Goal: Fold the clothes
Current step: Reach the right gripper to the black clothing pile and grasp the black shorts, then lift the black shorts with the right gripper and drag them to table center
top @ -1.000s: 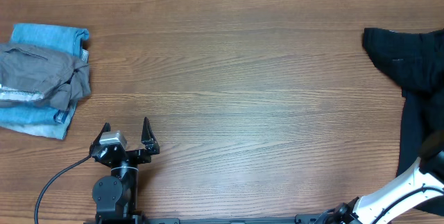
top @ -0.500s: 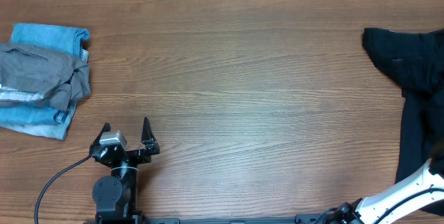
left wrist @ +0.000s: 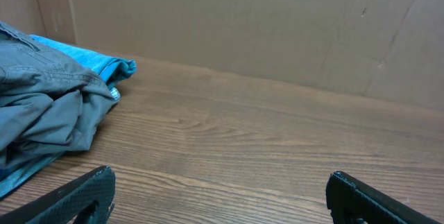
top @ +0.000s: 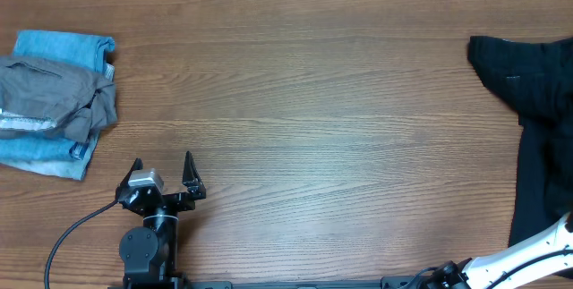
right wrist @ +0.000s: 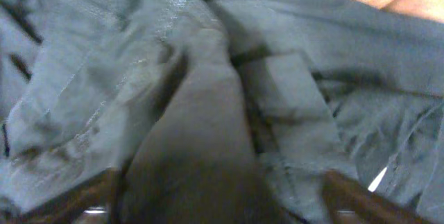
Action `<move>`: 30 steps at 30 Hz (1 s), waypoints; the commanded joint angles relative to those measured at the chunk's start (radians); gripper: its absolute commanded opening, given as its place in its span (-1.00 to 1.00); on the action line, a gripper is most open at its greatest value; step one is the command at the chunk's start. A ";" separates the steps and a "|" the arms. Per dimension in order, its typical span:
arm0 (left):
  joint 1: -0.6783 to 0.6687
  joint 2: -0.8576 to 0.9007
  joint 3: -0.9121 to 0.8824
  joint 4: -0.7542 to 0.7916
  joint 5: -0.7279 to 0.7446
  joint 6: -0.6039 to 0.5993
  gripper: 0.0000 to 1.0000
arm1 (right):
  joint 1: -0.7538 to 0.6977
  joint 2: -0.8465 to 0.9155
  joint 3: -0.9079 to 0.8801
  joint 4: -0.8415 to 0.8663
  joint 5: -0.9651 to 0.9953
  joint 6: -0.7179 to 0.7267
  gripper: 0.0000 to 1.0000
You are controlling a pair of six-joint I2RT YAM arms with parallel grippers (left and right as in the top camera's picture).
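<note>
The clothes [top: 537, 101] are a crumpled black heap at the table's right edge, running down toward the front right. In the right wrist view the black fabric [right wrist: 208, 64] fills the frame, very close. My right gripper [right wrist: 222, 200] is open, its blurred fingers spread to either side of a raised fold of the fabric. In the overhead view only the right arm's white link [top: 528, 251] shows; the gripper itself is out of frame. My left gripper [top: 163, 174] is open and empty at the front left, over bare wood [left wrist: 222, 182].
A pile of grey and blue garments [top: 54, 101] lies at the far left, also seen in the left wrist view [left wrist: 48, 106]. A brown cardboard wall [left wrist: 243, 23] stands behind the table. A black cable [top: 67, 235] trails from the left gripper.
The right arm has slid toward the front right, and its gripper has left the overhead view. The left arm and both clothes piles have not moved.
</note>
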State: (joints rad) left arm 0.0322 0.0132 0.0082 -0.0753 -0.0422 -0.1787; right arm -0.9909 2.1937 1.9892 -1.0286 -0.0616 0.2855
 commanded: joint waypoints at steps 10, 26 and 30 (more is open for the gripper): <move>-0.006 -0.009 -0.003 0.005 -0.010 0.022 1.00 | 0.011 -0.027 0.093 -0.061 -0.333 -0.111 -0.92; -0.006 -0.009 -0.003 0.004 -0.010 0.022 1.00 | 0.546 -0.393 0.161 -0.218 -0.317 -0.279 -0.92; -0.006 -0.009 -0.003 0.004 -0.010 0.022 1.00 | 0.843 -0.394 0.137 -0.278 -0.260 -0.294 -0.92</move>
State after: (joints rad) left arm 0.0322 0.0132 0.0082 -0.0753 -0.0425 -0.1787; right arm -0.3031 1.8462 2.1223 -1.3029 -0.3489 0.0109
